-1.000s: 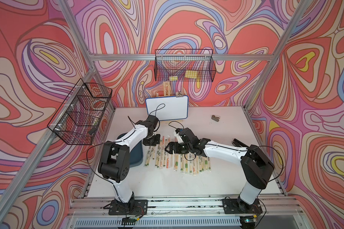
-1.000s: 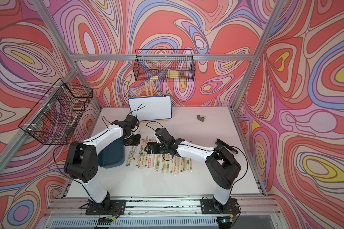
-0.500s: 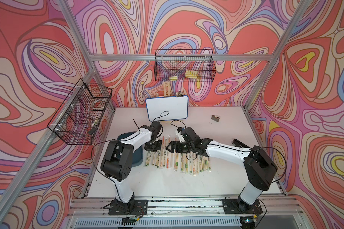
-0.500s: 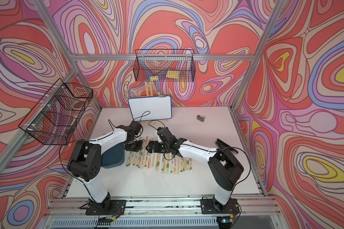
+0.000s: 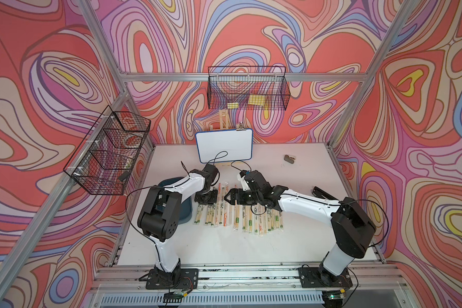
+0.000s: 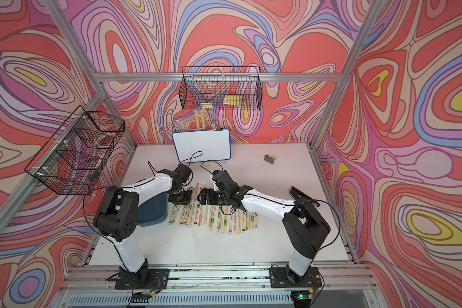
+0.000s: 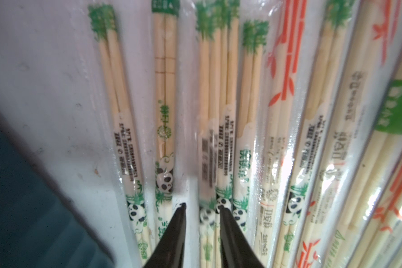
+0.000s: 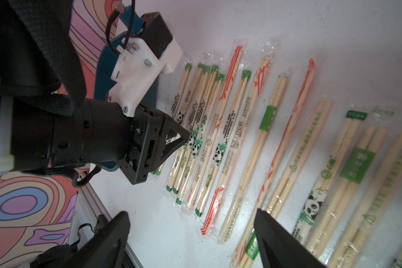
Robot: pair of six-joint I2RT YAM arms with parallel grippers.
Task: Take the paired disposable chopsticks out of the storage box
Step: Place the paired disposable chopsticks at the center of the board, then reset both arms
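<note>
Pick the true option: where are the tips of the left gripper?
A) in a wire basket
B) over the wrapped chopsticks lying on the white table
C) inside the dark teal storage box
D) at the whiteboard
B: in the left wrist view, the left gripper shows parted tips over the chopsticks on the table, with the storage box off to the side.
</note>
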